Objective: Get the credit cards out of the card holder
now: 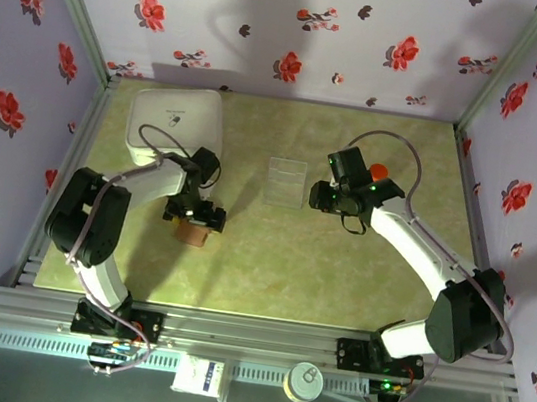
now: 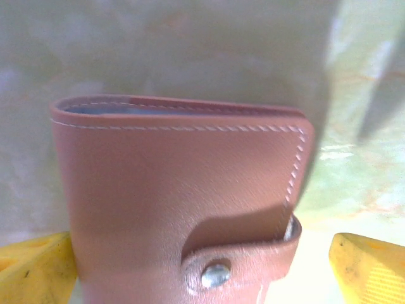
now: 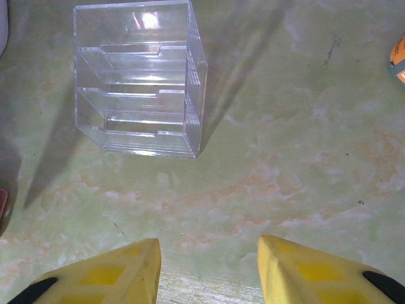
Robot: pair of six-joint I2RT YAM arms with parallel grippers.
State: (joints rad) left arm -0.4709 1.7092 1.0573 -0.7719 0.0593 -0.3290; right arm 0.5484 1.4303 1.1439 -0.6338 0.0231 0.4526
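The card holder (image 2: 177, 190) is a brown wallet, folded shut, with its strap fastened by a metal snap (image 2: 216, 274). It lies on the table under my left gripper (image 1: 193, 216), where it appears as a small brown patch (image 1: 192, 234). My left gripper (image 2: 202, 275) stands open, one yellow finger (image 2: 35, 269) on each side of the wallet and a gap on the right side. The credit cards are hidden; a thin blue-grey lining (image 2: 95, 109) shows along the wallet's far edge. My right gripper (image 3: 209, 266) is open over bare table, nothing between its fingers.
A clear plastic box (image 3: 136, 76) with stepped slots stands just ahead of my right gripper, mid-table (image 1: 286, 181). A white square box (image 1: 176, 125) sits at the back left. A small orange object (image 1: 380, 170) lies behind the right wrist. Floral walls enclose the green table (image 1: 268, 272).
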